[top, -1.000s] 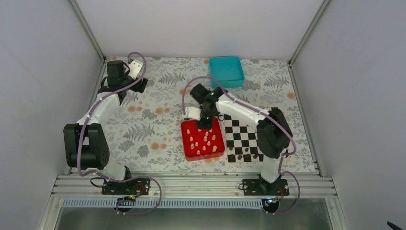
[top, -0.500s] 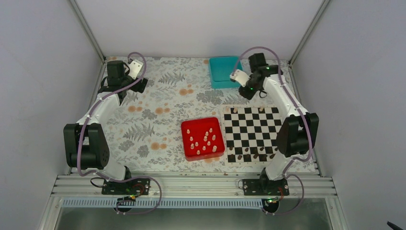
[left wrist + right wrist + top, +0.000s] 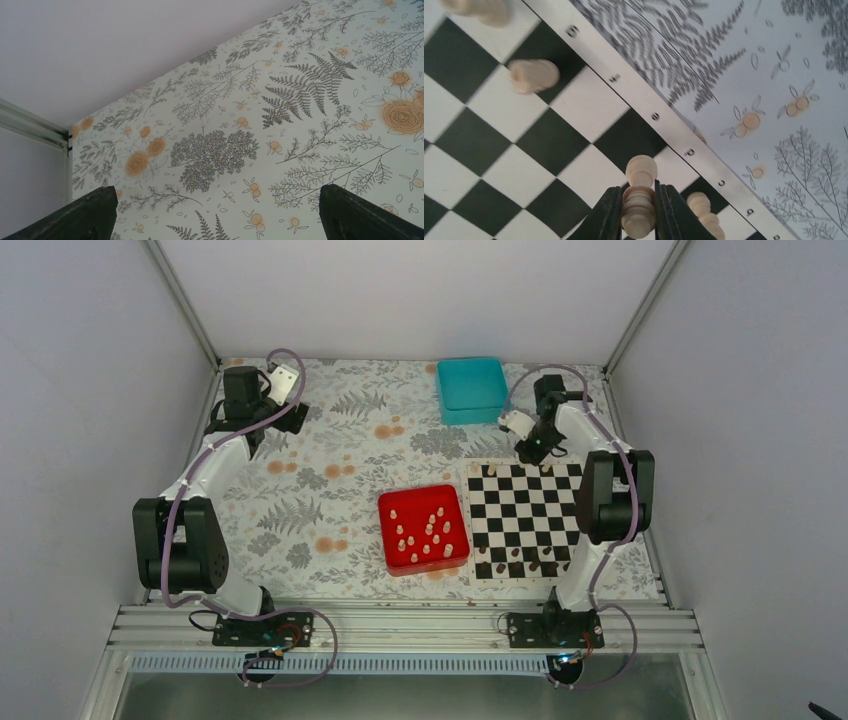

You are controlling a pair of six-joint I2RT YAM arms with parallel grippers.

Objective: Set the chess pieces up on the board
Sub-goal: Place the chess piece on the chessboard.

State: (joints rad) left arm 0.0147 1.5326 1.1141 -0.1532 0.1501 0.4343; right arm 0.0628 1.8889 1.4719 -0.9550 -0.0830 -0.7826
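My right claw (image 3: 638, 210) is pressed in on a cream piece (image 3: 640, 195), pinching it around the waist with the round head standing clear above the finger pads. In the wrist view it sits at the bottom centre of the frame, over the board (image 3: 586, 107) close to the lettered border strip. From above, that puts the claw at the top edge of the board, just below the teal tray (image 3: 473, 388).

Another cream piece, the neighbour (image 3: 704, 212), stands just beside the outer finger at the lower right. Two more stand towards the upper left of the wrist frame, one (image 3: 531, 75) on a dark square and one (image 3: 479, 10) cut off by the top edge.

I judge this to be the placing step. I cannot tell whether the base is touching the square yet, as the fingers hide it. To do it well I'd come straight down, keep the piece upright and centred on its square, and release only once it stands on its own. I'd spread the fingers just enough, since the neighbour could be knocked, then lift straight up.

My left claw (image 3: 220, 215) is spread wide and holding nothing, over the floral table (image 3: 330, 480) at the upper left of the overhead frame. Many cream pieces lie in the red tray (image 3: 395, 558), and dark pieces (image 3: 515, 560) line the board's bottom edge.
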